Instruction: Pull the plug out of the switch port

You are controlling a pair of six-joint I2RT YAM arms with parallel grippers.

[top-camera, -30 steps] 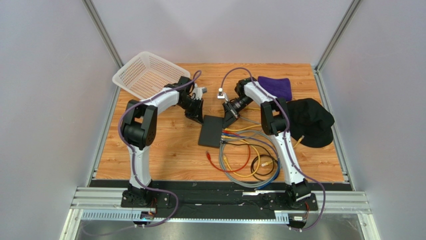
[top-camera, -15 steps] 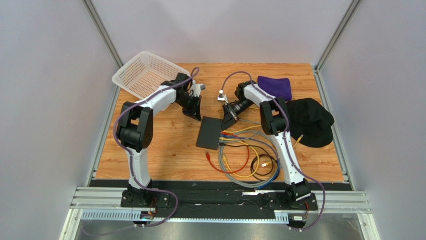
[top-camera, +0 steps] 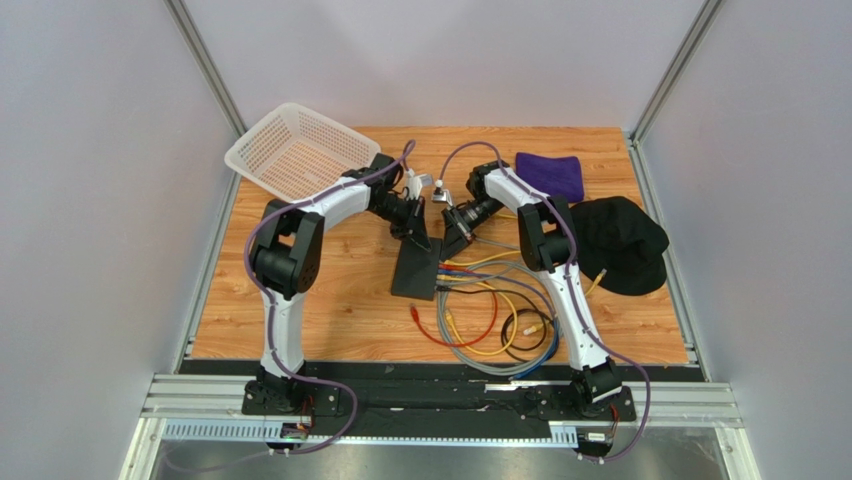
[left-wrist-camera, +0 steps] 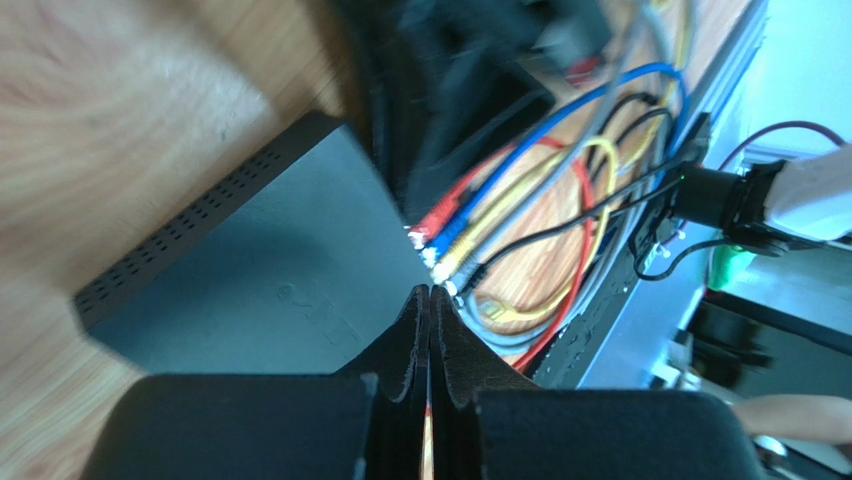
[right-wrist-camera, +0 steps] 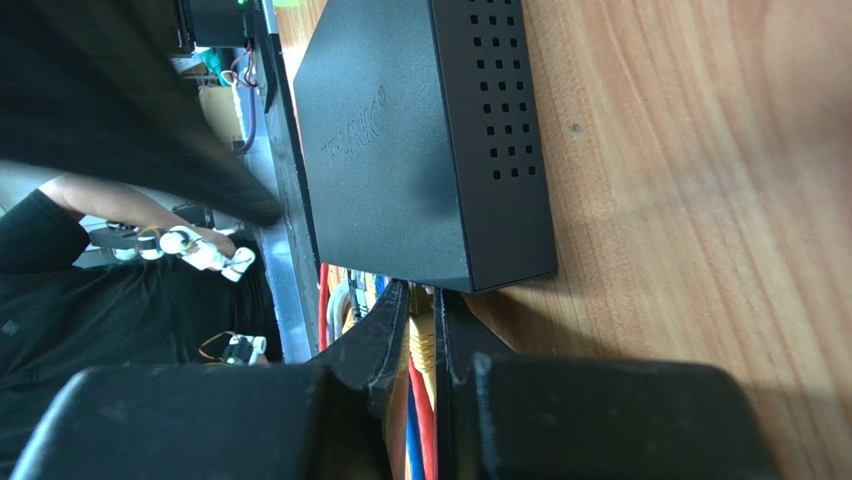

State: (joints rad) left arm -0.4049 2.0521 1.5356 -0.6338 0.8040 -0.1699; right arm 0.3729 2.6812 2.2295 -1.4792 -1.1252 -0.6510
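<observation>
1. Where the worktop (top-camera: 240, 330) meets its near edge, looped cables (top-camera: 490, 325) in red, yellow, grey, black and blue fill the stretch right of the middle. They lie close to that edge, and the near left corner is bare wood.
2. Switch (top-camera: 415, 275): a flat black box at the middle of the worktop, with the cables running from its right long edge. Bare wood lies on its left side out to the left edge.
3. Black cap (top-camera: 625, 245): at the right edge, just beside the right arm.
4. Left gripper (left-wrist-camera: 430, 292): fingers pressed flat together, the tip over the switch's top close to the plugged edge.
5. Right gripper (right-wrist-camera: 422, 292): jaws drawn to a slit, pinching a yellow plug (right-wrist-camera: 421, 340) at the switch's socket edge.
6. Purple cloth (top-camera: 550, 175): at the far edge, right of the middle. White basket (top-camera: 290, 150): at the far left corner, overhanging it.
7. Change from a second ago: the left arm has swung from the wood left of the switch to the switch's far end. The switch has shifted slightly. The right arm and the cables lie as before.
8. Obscured: in the top view both grippers cover the switch's far end. No view shows the sockets themselves. The far part of the left wrist view is blurred. Whether the left tip touches the switch cannot be told.
</observation>
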